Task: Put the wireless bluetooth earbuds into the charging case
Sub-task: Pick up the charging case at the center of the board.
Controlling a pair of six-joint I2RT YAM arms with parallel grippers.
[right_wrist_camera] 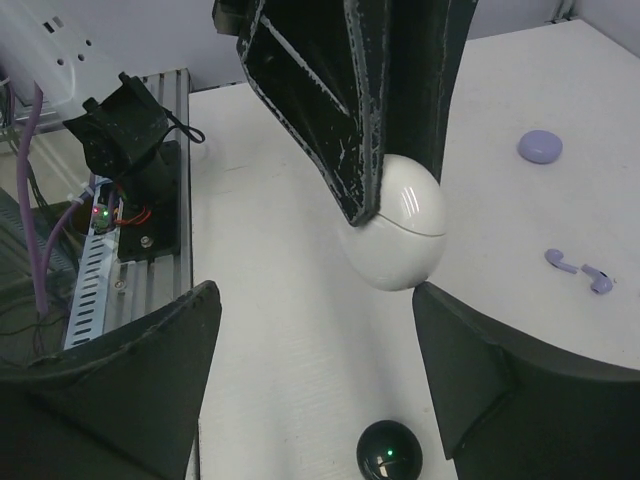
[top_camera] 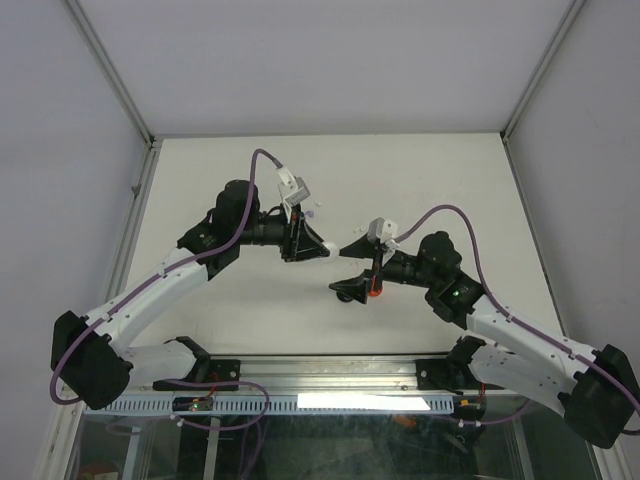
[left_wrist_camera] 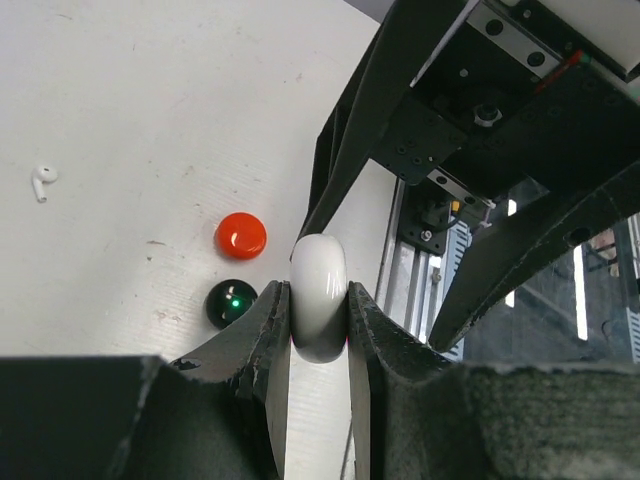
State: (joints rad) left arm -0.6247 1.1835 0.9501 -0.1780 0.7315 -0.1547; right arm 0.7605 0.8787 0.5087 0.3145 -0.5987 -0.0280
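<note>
A closed white charging case [left_wrist_camera: 318, 300] hangs above the table, and my left gripper [left_wrist_camera: 318, 292] is shut on its two flat sides. In the right wrist view the same white case [right_wrist_camera: 395, 235] sits under the left gripper's black fingers [right_wrist_camera: 350, 110]. My right gripper [right_wrist_camera: 315, 335] is open just below it, its right fingertip close to the case's lower edge. From above, the left gripper [top_camera: 325, 252] and the right gripper [top_camera: 345, 270] meet mid-table. Two lavender earbuds [right_wrist_camera: 575, 268] and a white earbud [left_wrist_camera: 43, 180] lie loose on the table.
A black case [right_wrist_camera: 390, 452] with a green light lies on the table under the right gripper. A red case [left_wrist_camera: 241, 236] lies beside the black case [left_wrist_camera: 231, 303]. A lavender case [right_wrist_camera: 539, 146] rests farther back. The metal rail [right_wrist_camera: 110, 250] runs along the near edge.
</note>
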